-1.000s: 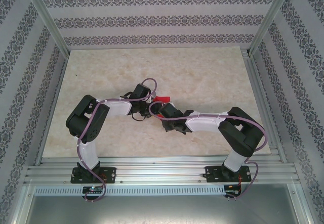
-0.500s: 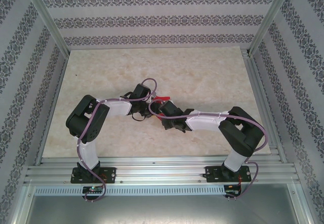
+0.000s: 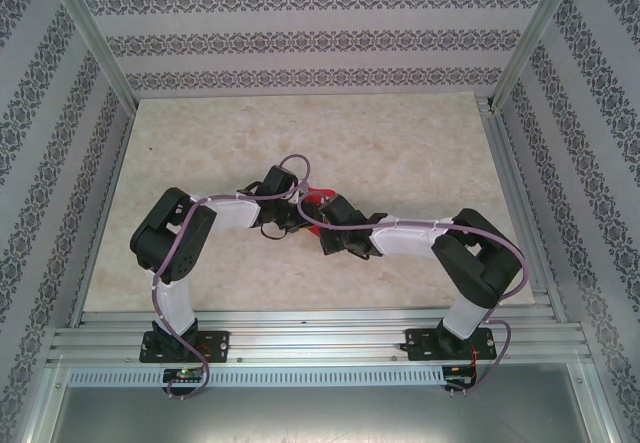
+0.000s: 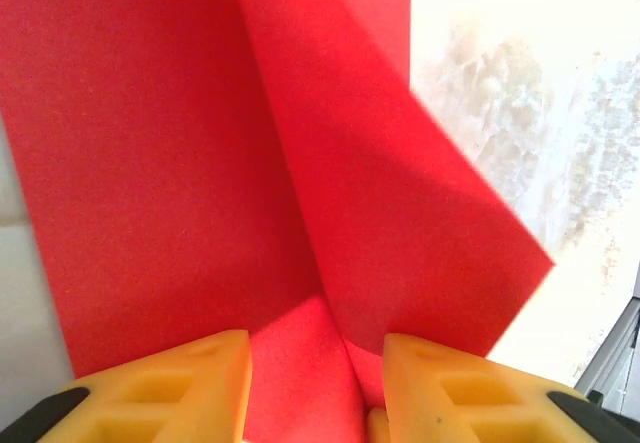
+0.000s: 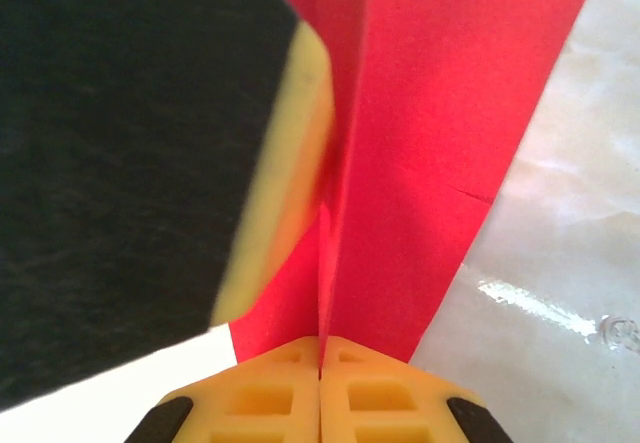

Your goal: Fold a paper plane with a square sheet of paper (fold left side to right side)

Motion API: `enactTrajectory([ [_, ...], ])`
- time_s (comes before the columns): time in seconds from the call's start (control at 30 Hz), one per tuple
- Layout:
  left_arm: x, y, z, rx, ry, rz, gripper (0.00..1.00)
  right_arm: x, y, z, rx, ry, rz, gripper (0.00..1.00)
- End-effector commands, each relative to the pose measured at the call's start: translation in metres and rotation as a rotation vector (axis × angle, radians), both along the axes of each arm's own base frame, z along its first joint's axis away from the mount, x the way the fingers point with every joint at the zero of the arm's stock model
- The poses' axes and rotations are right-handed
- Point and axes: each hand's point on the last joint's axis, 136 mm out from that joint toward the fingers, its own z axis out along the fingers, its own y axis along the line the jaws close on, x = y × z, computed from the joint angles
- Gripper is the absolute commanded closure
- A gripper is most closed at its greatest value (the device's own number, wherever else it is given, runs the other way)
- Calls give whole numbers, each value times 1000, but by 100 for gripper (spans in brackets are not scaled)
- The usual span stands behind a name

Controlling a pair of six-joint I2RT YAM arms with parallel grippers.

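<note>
Near the middle of the marbled worktop (image 3: 400, 143), well clear of all its edges, the red sheet of paper (image 3: 318, 195) stands folded along a crease where the two arms meet. The right gripper (image 5: 320, 353) is clenched tight on the paper's folded edge. The left gripper (image 4: 315, 348) is part-open, its fingers either side of the crease, not pinching it
</note>
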Motion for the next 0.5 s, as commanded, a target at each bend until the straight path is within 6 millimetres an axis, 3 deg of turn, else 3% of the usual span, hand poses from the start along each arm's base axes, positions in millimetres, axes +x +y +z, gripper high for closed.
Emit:
enactTrajectory([
  [0.0, -4, -1, -7, 34, -6, -25, 57, 5, 7, 8, 91, -12, 1, 93],
  [0.2, 3, 7, 7, 96, -56, -25, 49, 1, 0, 3, 134, 21, 0, 93],
  [0.47, 4, 22, 40, 134, -139, -17, 48, 2, -3, 1, 254, 73, -18, 92],
])
